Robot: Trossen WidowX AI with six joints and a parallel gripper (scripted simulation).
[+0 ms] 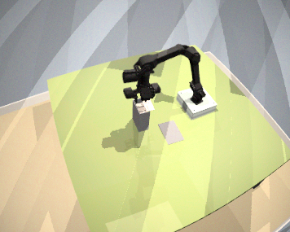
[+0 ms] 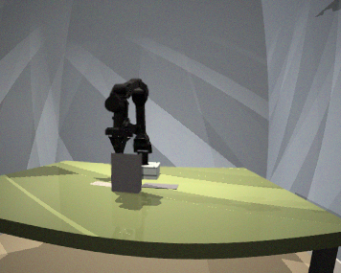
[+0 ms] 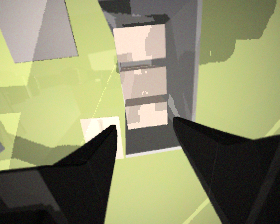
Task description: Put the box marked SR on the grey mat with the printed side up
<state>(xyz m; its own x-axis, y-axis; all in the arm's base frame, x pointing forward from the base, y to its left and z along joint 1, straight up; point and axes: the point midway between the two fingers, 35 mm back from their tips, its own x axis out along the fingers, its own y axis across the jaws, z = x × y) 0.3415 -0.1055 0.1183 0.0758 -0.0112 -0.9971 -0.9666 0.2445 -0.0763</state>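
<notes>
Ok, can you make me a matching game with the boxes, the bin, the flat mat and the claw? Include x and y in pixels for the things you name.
1. three pale boxes (image 3: 141, 44) (image 3: 144, 83) (image 3: 147, 115)
2. tall dark grey bin (image 1: 141, 121) (image 2: 126, 173) (image 3: 182, 65)
3. flat grey rectangular mat (image 1: 171, 133) (image 2: 160, 186) (image 3: 40, 30)
4. black two-fingered claw (image 1: 139, 100) (image 2: 119, 151) (image 3: 144, 125)

A. lying flat on the green table (image 1: 202, 159) (image 2: 218, 221) (image 3: 165, 195)
B. open, with nothing between its fingers
C. standing in a row inside something
D. holding three things

Right pairs: 1-C, 2-D, 3-A, 4-B
</notes>
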